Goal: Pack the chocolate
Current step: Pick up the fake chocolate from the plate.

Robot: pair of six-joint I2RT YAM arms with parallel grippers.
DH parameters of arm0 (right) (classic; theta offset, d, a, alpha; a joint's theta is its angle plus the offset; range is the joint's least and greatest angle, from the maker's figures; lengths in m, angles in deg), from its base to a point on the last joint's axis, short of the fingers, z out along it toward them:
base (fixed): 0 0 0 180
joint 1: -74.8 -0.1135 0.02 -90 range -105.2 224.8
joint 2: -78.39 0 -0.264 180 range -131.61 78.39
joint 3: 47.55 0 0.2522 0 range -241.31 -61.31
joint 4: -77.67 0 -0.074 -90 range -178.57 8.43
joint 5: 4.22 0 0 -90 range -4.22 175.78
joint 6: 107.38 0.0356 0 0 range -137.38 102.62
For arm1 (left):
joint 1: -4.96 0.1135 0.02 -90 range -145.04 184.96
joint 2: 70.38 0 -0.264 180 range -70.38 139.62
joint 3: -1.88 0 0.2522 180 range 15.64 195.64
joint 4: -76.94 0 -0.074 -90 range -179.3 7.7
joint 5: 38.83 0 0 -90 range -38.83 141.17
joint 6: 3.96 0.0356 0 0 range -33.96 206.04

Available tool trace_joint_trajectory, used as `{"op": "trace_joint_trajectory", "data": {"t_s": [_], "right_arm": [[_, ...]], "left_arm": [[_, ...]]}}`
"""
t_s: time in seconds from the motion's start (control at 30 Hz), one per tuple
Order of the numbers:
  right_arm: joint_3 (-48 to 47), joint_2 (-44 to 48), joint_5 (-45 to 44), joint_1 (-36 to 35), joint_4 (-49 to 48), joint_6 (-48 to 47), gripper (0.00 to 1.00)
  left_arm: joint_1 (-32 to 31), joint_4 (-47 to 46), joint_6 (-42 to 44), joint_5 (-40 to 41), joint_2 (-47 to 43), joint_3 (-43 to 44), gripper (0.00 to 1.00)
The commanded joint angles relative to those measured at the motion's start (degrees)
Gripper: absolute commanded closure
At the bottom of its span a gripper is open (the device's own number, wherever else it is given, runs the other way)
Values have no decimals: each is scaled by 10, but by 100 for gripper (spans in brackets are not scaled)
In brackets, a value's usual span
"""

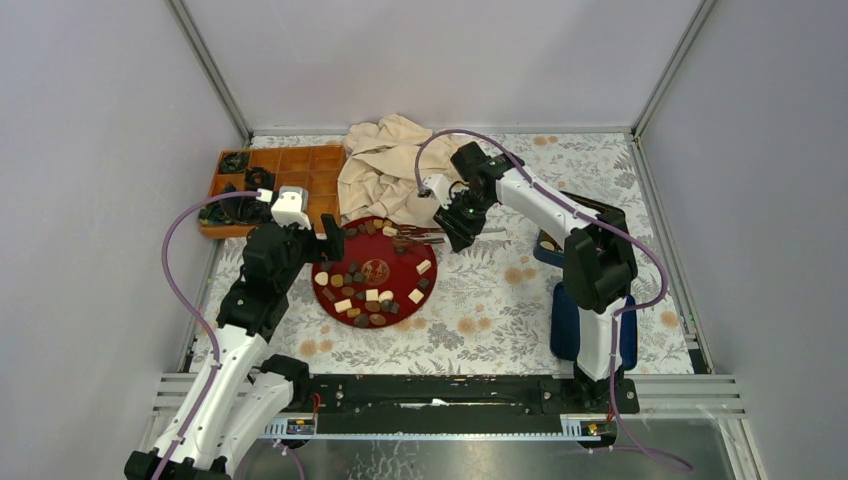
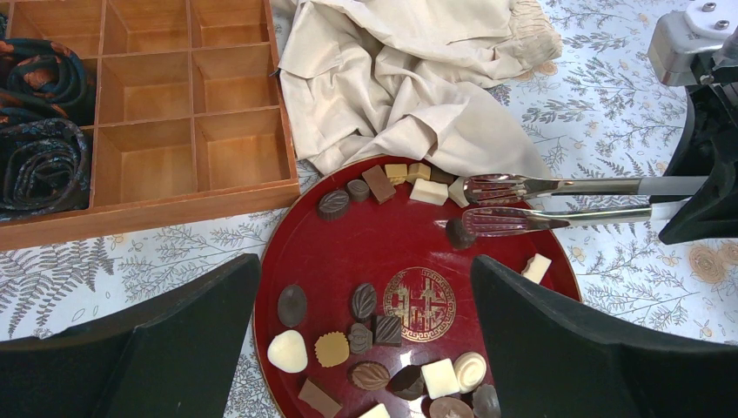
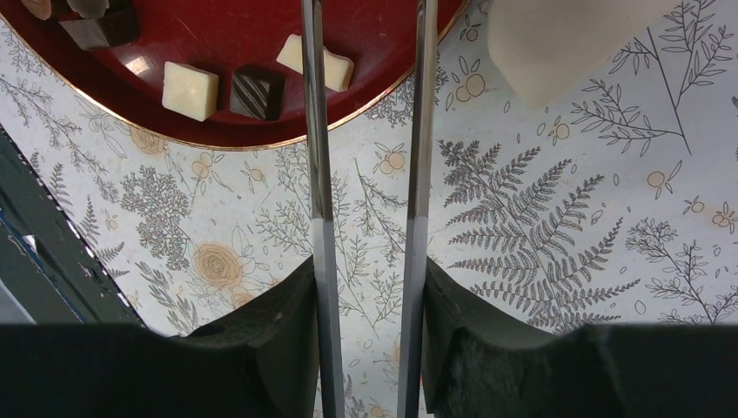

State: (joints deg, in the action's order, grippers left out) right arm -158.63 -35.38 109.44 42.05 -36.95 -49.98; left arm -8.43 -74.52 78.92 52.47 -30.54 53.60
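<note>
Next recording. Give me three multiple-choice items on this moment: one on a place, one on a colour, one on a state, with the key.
1. Where do the small brown and cream chocolate pieces lie?
A) in a glass bowl
B) on the round dark-red plate
C) on a metal shelf

2. What colour is the crumpled cloth behind the plate?
A) beige
B) green
C) black

3. The right claw is
A) open and empty
B) shut on the metal tongs
C) shut on a spoon

Key:
1 B: the pieces are spread over the plate's red surface.
2 A: its folds are pale beige.
3 B: both tong arms are pinched inside the claw.
</note>
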Motion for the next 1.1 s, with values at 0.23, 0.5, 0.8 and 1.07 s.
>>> {"op": "trace_joint_trajectory", "data": {"t_s": [0.23,0.5,0.8,1.07], "right_arm": [[-3,-11,-16,-26,6,8,53],[5,-11,-58,-37,-5,8,53],[9,-14,-67,-48,-5,10,54],[6,1,-52,-49,-2,10,82]], "left_arm": [[5,-30,6,3,-7,-5,2],[5,-30,6,2,-7,-5,2],[5,-30,6,2,-6,-5,2],[5,-31,6,2,-6,-5,2]]}}
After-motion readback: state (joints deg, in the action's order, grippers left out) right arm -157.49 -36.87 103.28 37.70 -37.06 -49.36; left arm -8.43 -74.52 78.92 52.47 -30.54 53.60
